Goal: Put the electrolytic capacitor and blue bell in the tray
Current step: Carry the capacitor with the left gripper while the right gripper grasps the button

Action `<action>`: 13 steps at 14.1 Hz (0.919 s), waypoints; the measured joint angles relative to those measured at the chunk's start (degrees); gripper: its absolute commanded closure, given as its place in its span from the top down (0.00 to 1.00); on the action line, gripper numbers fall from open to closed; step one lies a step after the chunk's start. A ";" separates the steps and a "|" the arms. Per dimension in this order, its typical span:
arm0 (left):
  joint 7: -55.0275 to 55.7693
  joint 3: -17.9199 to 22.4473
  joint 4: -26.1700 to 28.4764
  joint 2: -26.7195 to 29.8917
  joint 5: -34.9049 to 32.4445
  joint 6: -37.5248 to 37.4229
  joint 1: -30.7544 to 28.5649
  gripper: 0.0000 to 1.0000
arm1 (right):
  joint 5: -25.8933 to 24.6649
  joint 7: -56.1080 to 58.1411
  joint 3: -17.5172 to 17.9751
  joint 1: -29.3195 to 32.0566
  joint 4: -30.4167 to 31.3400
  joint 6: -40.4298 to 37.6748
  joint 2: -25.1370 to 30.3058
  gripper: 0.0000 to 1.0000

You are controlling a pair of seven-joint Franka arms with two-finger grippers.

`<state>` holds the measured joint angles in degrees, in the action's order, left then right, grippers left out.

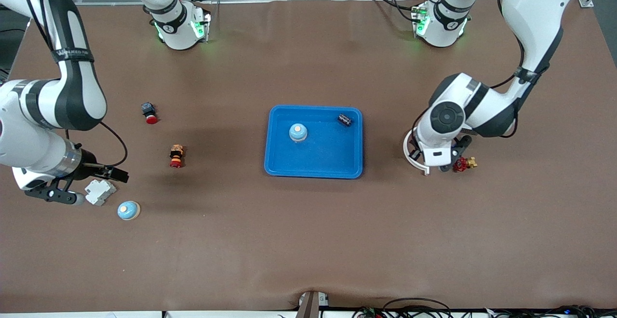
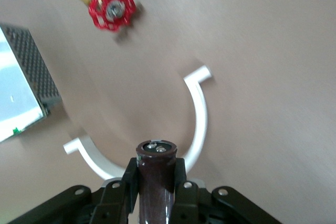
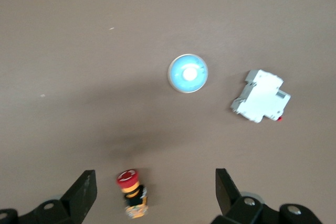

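The blue tray (image 1: 332, 156) lies mid-table. In it stand a blue bell (image 1: 298, 132) and, in the corner toward the left arm's base, a dark electrolytic capacitor (image 1: 344, 119). A second blue bell (image 1: 128, 210) sits on the table at the right arm's end and also shows in the right wrist view (image 3: 187, 73). My left gripper (image 2: 156, 166) is shut on a dark brown capacitor (image 2: 156, 179), low over a white C-shaped ring (image 2: 199, 114). In the front view this gripper (image 1: 436, 160) sits beside the tray. My right gripper (image 3: 155, 182) is open and empty over the table, near the second bell (image 1: 60, 193).
A white circuit breaker (image 1: 100, 192) lies beside the second bell. A red-and-yellow push button (image 1: 177, 156) and a black-and-red button (image 1: 149, 112) lie between the right arm and the tray. A red-handled brass valve (image 1: 462, 164) and a grey metal box (image 2: 26, 93) lie near the left gripper.
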<state>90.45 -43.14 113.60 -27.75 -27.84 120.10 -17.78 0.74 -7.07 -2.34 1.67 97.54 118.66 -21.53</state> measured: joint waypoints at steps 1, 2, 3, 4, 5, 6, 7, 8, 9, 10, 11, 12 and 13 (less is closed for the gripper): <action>2.02 -1.29 -0.08 0.00 0.01 -0.03 0.14 0.00 | 0.00 1.19 -0.01 0.94 0.08 1.09 -0.71 1.00; 4.03 -2.42 -0.12 -0.04 0.07 -0.03 0.41 0.00 | 0.00 2.06 0.01 1.76 0.13 2.18 -1.50 1.00; 5.89 -3.27 -0.25 -0.15 0.21 -0.03 0.93 0.00 | 0.00 2.80 0.01 2.49 0.13 3.16 -2.48 1.00; 7.70 -3.67 -0.69 -0.39 0.68 -0.03 1.94 0.00 | 0.00 3.60 0.03 3.18 0.12 4.27 -3.64 1.00; 9.66 -3.78 -1.54 -0.89 1.50 0.01 3.31 0.00 | 0.04 4.16 0.03 3.81 0.07 5.36 -4.96 1.00; 11.83 -3.79 -2.75 -1.67 2.27 0.05 4.74 0.00 | 0.06 4.44 0.03 4.34 -0.12 6.40 -6.45 1.00; 14.24 -3.79 -4.26 -2.77 2.66 0.07 6.13 0.00 | 0.08 4.53 0.08 4.65 -0.52 7.25 -8.04 1.00; 16.40 -3.79 -5.87 -4.11 2.77 0.08 7.35 0.00 | 0.11 4.53 0.12 4.74 -0.99 7.93 -9.54 1.00; 17.98 -3.79 -7.51 -5.57 2.77 0.10 8.46 0.00 | 0.14 4.53 0.26 4.73 -1.38 8.95 -10.91 1.00; 19.24 -3.76 -9.12 -7.07 2.77 0.11 9.60 0.00 | 0.15 4.53 0.48 4.71 -1.71 10.34 -12.16 1.00; 20.84 -3.58 -10.68 -8.58 2.77 0.12 11.01 0.00 | 0.16 4.52 0.70 4.66 -1.95 11.76 -13.29 1.00; 22.66 -2.91 -12.20 -9.87 2.76 0.28 12.70 0.00 | 0.16 4.52 0.84 4.61 -2.13 12.72 -14.27 1.00; 24.14 -1.72 -13.77 -10.95 2.77 0.63 14.53 0.00 | 0.16 4.52 0.92 4.60 -2.40 13.24 -15.14 1.00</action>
<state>114.59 -44.86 99.83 -38.69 -25.07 120.74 -3.25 0.90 -2.54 -1.42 6.27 95.14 131.91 -36.67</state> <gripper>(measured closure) 0.700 0.000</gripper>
